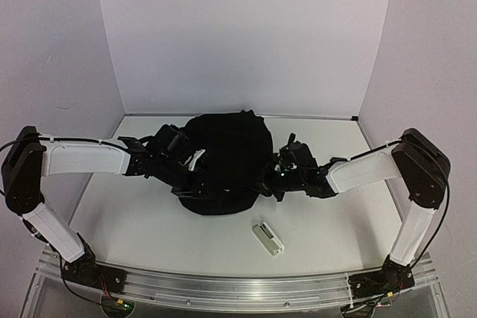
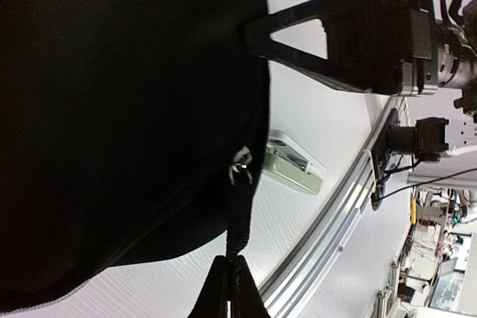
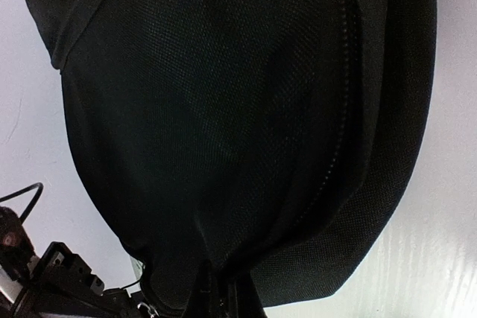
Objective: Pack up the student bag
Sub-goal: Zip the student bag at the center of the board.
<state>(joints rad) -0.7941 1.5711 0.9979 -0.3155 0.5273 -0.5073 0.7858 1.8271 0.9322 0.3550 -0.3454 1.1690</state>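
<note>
The jaws of your left gripper point(image 2: 229, 262) are pressed together on the black pull strap point(image 2: 240, 214). The student bag point(image 1: 223, 156) sits just beyond them and fills the space up to the right gripper point(image 1: 268, 179), whose jaws you cannot read. You seem to be opening the zip, so next draw the strap steadily along its track; the small white case point(image 1: 268, 238) lies outside both jaws, unpacked.
</note>
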